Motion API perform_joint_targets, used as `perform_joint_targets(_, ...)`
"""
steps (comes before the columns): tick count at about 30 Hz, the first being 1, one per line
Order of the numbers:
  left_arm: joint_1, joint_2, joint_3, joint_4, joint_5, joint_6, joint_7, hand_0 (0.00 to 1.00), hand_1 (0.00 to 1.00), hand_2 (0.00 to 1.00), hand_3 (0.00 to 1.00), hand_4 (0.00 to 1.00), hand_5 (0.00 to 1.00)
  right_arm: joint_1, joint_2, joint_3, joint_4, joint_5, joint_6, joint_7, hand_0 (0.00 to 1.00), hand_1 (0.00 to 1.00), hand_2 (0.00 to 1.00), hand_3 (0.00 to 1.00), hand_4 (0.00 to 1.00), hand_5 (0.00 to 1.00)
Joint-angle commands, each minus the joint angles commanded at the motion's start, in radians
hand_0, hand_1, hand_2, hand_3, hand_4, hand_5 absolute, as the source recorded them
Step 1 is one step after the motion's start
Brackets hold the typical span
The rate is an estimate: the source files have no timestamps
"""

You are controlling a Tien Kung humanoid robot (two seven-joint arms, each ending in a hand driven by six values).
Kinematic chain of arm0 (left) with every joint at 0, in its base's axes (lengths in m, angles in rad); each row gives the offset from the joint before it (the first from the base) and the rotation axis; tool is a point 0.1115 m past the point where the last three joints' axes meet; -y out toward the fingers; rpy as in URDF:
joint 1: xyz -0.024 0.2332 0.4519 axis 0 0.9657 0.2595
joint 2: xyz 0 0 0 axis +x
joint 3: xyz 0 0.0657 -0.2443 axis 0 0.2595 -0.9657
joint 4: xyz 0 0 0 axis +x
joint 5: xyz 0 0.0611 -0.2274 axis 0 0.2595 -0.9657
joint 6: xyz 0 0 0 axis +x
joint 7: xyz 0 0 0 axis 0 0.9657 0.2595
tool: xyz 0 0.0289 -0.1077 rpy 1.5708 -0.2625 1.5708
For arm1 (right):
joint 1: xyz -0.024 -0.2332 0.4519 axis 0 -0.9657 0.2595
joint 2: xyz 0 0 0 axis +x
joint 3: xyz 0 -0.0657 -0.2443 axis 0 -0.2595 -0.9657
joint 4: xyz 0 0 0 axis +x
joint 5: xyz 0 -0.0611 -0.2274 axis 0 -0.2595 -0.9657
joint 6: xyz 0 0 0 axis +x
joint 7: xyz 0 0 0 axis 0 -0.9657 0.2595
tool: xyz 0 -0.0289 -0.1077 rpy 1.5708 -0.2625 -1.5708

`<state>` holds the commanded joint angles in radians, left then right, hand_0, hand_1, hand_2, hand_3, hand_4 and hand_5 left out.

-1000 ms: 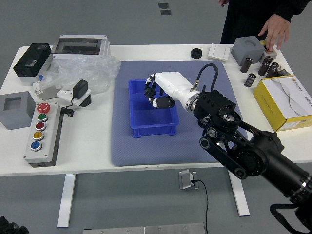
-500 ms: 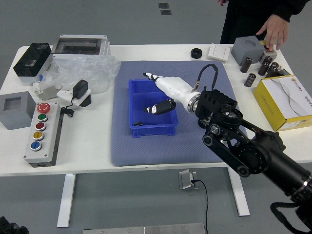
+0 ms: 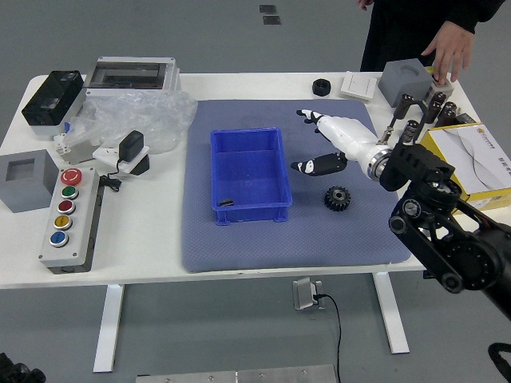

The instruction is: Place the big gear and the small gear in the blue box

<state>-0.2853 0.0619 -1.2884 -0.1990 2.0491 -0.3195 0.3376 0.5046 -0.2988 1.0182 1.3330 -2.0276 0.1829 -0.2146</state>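
1 black gear [image 3: 338, 199] on blue-grey mat [image 3: 247, 249]; white table [image 3: 144, 239]; grey floor [image 3: 215, 36]

One blue box [image 3: 251, 213], one black toothed gear [image 3: 338, 199], one small dark piece [image 3: 226, 203], one yellow box [image 3: 476, 152], five buttons [image 3: 66, 207] — two red

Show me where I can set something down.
Bare: the near strip of the mat, in front of the blue box and black gear, and the white table between the button panel and the mat. Crowded: far right, around the yellow box, and far left, around the plastic bag.
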Motion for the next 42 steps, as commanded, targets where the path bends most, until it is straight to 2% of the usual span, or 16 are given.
perform_joint_targets(8,-0.002,0.0,-0.002,0.0,0.0,0.002,0.0,0.835,0.824,0.828,0.847,0.703,0.624,-0.072,-0.037,0.03,0.011,0.003,0.014,0.0,0.815,0.763,0.827,0.885,0.848,0.414)
perform_joint_targets(16,-0.002,0.0,-0.005,0.001,0.004,0.003,0.0,0.835,0.825,0.827,0.846,0.703,0.626,-0.112,-0.026,0.017,-0.013,-0.022,0.024,-0.006,0.814,0.763,0.826,0.865,0.845,0.41)
perform_joint_targets(23,-0.001,0.0,-0.01,0.0,0.013,0.001,0.0,0.836,0.825,0.827,0.846,0.705,0.62,-0.111,-0.023,-0.009,-0.038,-0.068,0.044,-0.019,0.813,0.76,0.827,0.821,0.84,0.415)
perform_joint_targets(32,-0.001,0.001,-0.013,0.0,0.019,0.0,0.0,0.836,0.825,0.827,0.846,0.704,0.619,-0.097,-0.025,-0.041,-0.04,-0.151,0.083,-0.038,0.805,0.759,0.827,0.818,0.836,0.418)
perform_joint_targets(40,0.0,0.001,-0.015,0.0,0.024,0.0,0.0,0.836,0.825,0.827,0.846,0.703,0.613,-0.091,-0.018,-0.051,-0.047,-0.177,0.083,-0.047,0.794,0.75,0.809,0.806,0.819,0.421)
perform_joint_targets(41,0.0,0.001,-0.015,0.0,0.024,0.0,0.0,0.836,0.825,0.826,0.846,0.702,0.611,-0.09,-0.016,-0.051,-0.048,-0.179,0.081,-0.048,0.762,0.716,0.765,0.768,0.776,0.418)
perform_joint_targets(42,0.0,0.0,-0.015,0.0,0.024,0.0,0.0,0.836,0.825,0.826,0.846,0.702,0.611,-0.089,-0.015,-0.052,-0.049,-0.182,0.08,-0.05,0.762,0.716,0.765,0.768,0.776,0.418)
